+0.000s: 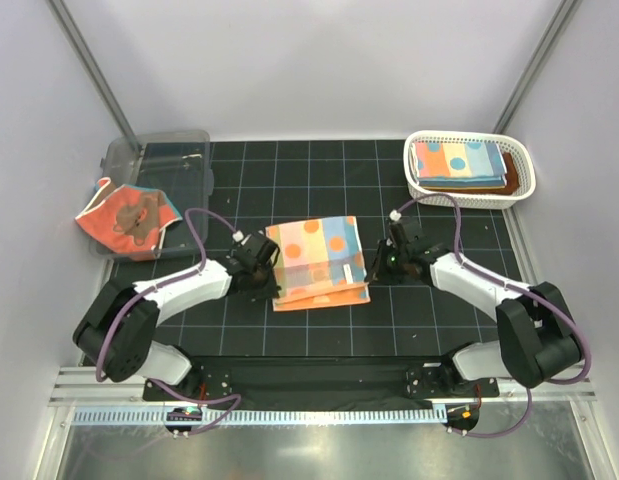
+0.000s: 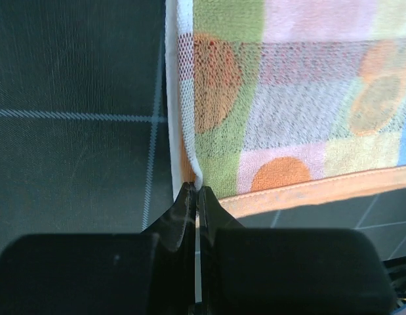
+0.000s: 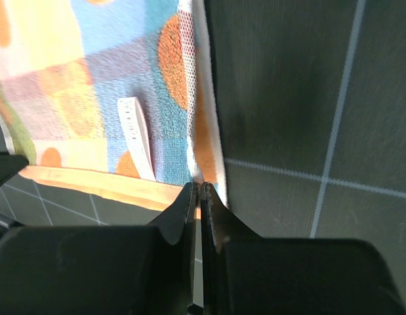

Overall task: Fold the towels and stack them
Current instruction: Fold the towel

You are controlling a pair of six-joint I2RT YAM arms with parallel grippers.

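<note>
polka-dotted towel [image 1: 319,262], pinched both sides
only the top view showed the basket [image 1: 529,175] at 1 o'clock; wrist views showed left gripper [image 2: 195,190], right gripper [image 3: 197,188] clamping towel edges.

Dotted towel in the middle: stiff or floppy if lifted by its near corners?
Probably floppy: the dotted towel lies in soft layers with uneven edges, so it would likely sag and unfold between the left gripper and right gripper, both shut on its corners. Likely light, being thin. The looped weave suggests it won't slip from the pinch.
</note>
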